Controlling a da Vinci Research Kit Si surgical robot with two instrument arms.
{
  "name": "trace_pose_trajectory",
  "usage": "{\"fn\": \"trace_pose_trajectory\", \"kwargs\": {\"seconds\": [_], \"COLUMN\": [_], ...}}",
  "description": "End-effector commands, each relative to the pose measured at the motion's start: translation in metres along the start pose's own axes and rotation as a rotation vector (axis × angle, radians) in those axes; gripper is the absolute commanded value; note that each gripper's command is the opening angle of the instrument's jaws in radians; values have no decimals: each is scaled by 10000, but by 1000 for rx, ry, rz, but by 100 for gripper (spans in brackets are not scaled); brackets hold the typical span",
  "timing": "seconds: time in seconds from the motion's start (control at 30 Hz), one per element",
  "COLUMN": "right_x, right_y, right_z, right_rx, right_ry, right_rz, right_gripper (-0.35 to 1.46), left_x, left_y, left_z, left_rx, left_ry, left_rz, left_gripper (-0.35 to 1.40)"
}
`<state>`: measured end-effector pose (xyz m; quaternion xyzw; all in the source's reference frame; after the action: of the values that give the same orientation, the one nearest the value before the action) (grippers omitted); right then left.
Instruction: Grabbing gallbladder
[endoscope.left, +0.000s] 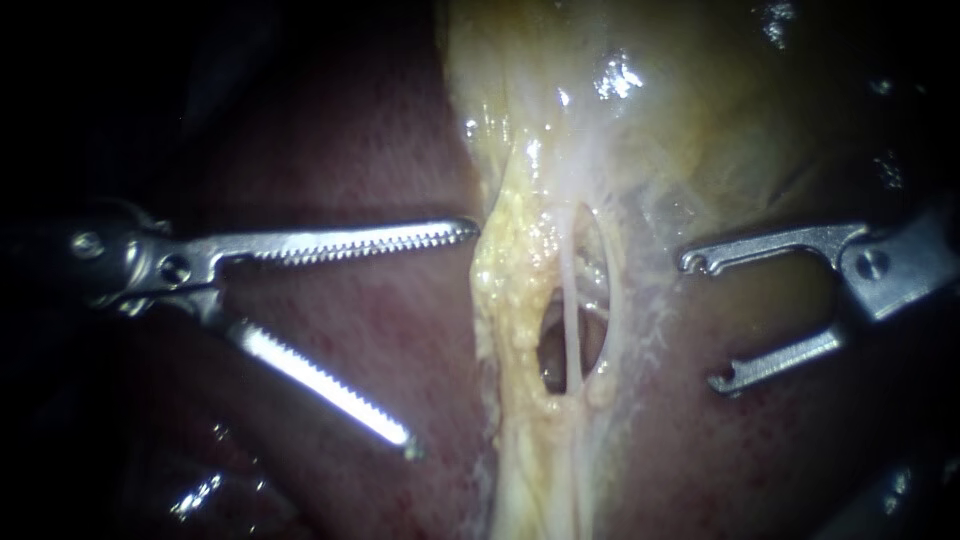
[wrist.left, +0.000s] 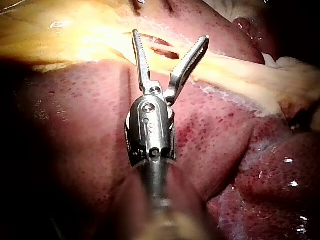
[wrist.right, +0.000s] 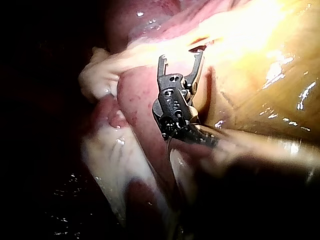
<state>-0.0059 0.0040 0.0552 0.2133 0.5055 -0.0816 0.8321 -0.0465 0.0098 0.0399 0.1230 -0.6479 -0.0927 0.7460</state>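
The gallbladder (endoscope.left: 690, 110) is lying at twelve to one o'clock in the endoscope view as a pale, yellowish, wet body. It is narrowing downward into a strip of yellow fat (endoscope.left: 505, 290) that is running to six o'clock. Near the centre the strip is showing an opening, and thin pale tubes (endoscope.left: 570, 300) are crossing it lengthwise. Dark red liver (endoscope.left: 340, 140) is lying on both sides of the strip. The left instrument (endoscope.left: 440, 338) is coming in from nine o'clock with its toothed jaws standing wide apart and gripping nothing. Its upper jaw is reaching level toward the centre, with the tip right at the edge of the fat, though actual contact is hard to judge. Its lower jaw is angling toward seven o'clock over the liver. The right instrument (endoscope.left: 705, 322) is entering from three o'clock, its jaws also spread and empty, with their hooked tips pointing at the pale tissue beside the tubes. In the left wrist view the spread jaws are framing the yellow strip and a pale tube ahead of them. In the right wrist view that instrument's jaws are gaping just short of the bright yellow tissue.
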Motion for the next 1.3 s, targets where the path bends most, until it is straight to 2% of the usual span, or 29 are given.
{"fn": "trace_pose_trajectory", "kwargs": {"seconds": [0.03,0.27,0.37,0.43,0.57,0.77,0.9,1.1,1.2,1.3], "right_x": [0,0,0,0,0,0,0,0,0,0], "right_y": [0,0,0,0,0,0,0,0,0,0], "right_z": [0,0,0,0,0,0,0,0,0,0], "right_rx": [0,0,0,0,0,0,0,0,0,0], "right_ry": [0,0,0,0,0,0,0,0,0,-1], "right_rz": [0,6,6,6,6,12,12,12,12,17], "right_gripper": [59,59,59,59,59,59,59,59,59,59], "left_x": [0,-3,-5,-7,-12,-19,-22,-14,-8,-3], "left_y": [0,5,10,13,19,25,30,37,40,41], "left_z": [0,4,13,21,29,28,26,24,23,24], "left_rx": [0,-2,-5,-8,-9,-84,-130,-189,-214,-216], "left_ry": [0,0,8,23,63,142,181,207,233,250], "left_rz": [0,3,-34,-88,-120,-212,-258,-305,-327,-350], "left_gripper": [113,113,111,108,103,91,83,73,69,64]}}
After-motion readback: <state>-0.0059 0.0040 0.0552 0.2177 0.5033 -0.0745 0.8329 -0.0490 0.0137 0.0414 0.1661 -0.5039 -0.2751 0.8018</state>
